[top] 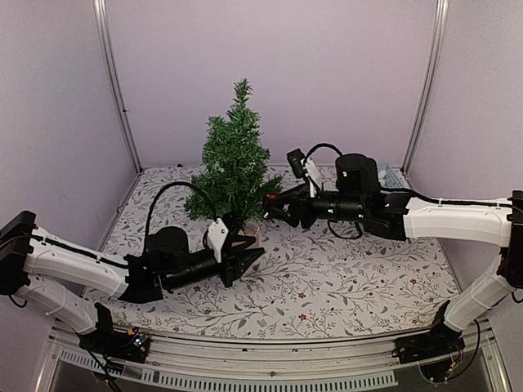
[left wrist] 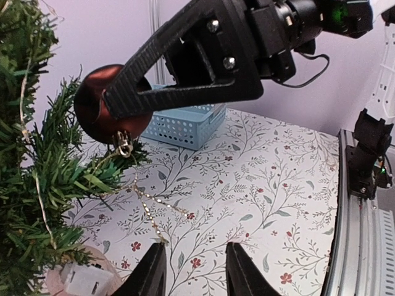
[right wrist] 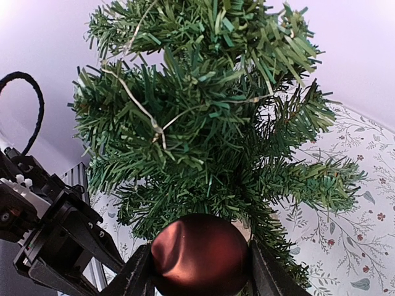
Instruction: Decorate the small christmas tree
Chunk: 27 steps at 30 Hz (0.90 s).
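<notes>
Floral tablecloth (top: pixel 343 269) bears the small christmas tree (top: pixel 235 163), base half-hidden; right jaws clamp a red bauble (right wrist: pixel 199 254), left jaws part-open.

Robot lab booth: plain walls (top: pixel 310 73), aluminium posts (top: pixel 117 90), floral tabletop (top: pixel 343 269).

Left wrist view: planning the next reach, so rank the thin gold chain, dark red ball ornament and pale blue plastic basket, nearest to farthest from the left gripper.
From the left gripper:
1. thin gold chain, dangling just above its jaws.
2. dark red ball ornament, upper left, by the small christmas tree.
3. pale blue plastic basket, farthest back, behind the ornament.
</notes>
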Available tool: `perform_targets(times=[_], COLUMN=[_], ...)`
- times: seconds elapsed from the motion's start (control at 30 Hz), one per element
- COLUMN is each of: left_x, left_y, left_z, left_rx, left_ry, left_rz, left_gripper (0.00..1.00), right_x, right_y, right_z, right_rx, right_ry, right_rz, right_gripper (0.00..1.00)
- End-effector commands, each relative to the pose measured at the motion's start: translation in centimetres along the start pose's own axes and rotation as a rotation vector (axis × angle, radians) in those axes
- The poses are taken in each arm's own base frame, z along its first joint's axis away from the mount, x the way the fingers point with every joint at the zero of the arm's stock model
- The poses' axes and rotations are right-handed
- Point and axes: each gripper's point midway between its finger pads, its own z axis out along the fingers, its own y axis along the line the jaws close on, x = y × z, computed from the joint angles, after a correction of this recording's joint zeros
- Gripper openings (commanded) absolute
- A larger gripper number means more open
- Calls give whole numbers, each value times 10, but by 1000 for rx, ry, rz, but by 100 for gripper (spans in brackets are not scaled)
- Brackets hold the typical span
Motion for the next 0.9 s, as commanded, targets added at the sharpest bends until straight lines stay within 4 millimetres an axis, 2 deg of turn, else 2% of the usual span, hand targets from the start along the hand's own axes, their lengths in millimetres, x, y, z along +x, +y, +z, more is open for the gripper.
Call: perform_targets(times=[0.0, 0.27, 0.47, 0.63, 0.73, 0.87], left_x=[0, -3, -12, -17, -19, -19], left_y=[-2, 12, 10, 14, 21, 26], left_z=[10, 16, 12, 11, 11, 15], left_rx=[-18, -93, -62, -50, -54, -63], left_ry=[2, -12, -61, -85, -97, -95], left_rz=[-13, -68, -121, -176, -227, -244], left_gripper=[34, 33, 42, 44, 41, 31], right_x=[-12, -10, -6, -6, -4, -4], right_y=[9, 7, 6, 6, 6, 5], right_z=[-5, -2, -1, -2, -1, -1], right_rx=[-24, -18, -17, -18, -17, -15], right_ry=[-41, -34, -23, -24, -21, -21], right_rz=[-26, -25, -26, -31, -31, -30], right_gripper=[35, 35, 35, 34, 34, 34])
